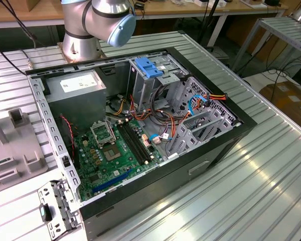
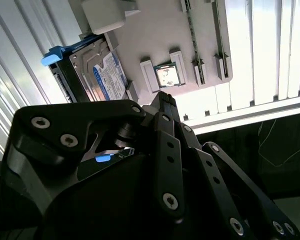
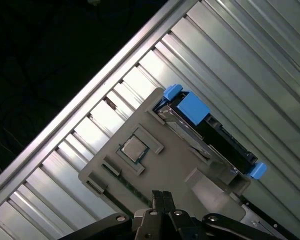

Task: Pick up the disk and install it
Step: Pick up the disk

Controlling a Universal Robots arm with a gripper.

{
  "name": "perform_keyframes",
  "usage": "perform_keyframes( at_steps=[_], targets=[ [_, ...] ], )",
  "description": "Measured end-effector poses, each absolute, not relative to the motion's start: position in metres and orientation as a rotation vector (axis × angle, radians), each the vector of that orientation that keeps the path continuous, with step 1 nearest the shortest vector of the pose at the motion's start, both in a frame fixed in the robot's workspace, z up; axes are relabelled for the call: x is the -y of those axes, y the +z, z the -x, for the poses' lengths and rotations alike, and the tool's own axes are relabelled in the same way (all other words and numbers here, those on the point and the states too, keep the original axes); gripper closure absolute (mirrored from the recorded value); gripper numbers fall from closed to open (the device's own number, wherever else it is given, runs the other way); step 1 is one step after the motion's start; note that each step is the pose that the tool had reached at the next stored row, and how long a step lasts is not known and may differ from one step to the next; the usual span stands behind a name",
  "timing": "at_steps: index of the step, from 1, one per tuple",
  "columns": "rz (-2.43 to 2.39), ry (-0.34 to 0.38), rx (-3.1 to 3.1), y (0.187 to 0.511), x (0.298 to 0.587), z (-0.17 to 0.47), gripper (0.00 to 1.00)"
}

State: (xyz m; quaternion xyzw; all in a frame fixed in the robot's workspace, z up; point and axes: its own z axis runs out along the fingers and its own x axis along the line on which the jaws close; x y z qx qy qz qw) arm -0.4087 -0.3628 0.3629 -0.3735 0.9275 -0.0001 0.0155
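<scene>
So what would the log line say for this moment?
stage: pick not yet done | gripper: shut, empty, over grey fixture | disk: seated in fixture, not gripped | computer case: open

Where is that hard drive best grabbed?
Probably from above, pinching the hard drive across its two flat faces, between the blue side rails. It stands on edge in the grey holder, so its top edge is free.

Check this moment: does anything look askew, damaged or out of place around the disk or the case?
Nothing stands out. The disk stands on edge in its slot of the grey holder. The end effector hangs over the holder, holding nothing. The open case lies flat on the table.
</scene>
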Motion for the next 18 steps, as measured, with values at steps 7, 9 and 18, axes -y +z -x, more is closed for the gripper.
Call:
perform_keyframes(
  at_steps=[7,9,18],
  targets=[
    [1.213,0.000,-2.864,0.3629,0.3628,0.4087,0.89],
    [1.230,0.001,-2.857,0.3629,0.3628,0.4087,0.89],
    [1.294,0.002,-2.829,0.3629,0.3628,0.4087,0.89]
  ],
)
